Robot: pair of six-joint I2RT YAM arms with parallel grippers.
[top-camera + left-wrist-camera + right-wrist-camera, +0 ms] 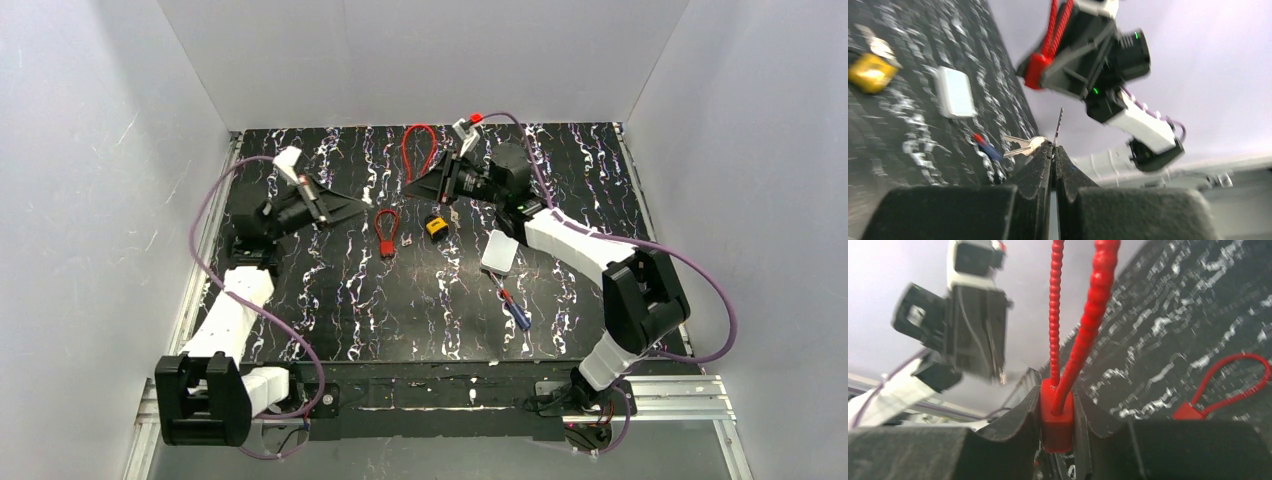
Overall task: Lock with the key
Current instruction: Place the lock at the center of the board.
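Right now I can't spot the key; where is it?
Left wrist view: the key is pinched in the left gripper, facing the right gripper's red lock.

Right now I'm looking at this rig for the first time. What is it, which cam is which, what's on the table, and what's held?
It is two robot arms bolted at the near edge of a black marbled table: a left arm and a right arm. The wide picture comes from a fixed camera above and behind them. The other two come from a camera on each wrist, looking along its own fingers.

The left gripper is shut on a key. The right gripper is shut on the body of a red cable lock. The two grippers face each other, apart.

Lying on the table are a second red cable lock, a yellow and black tape measure, a white box and a screwdriver.
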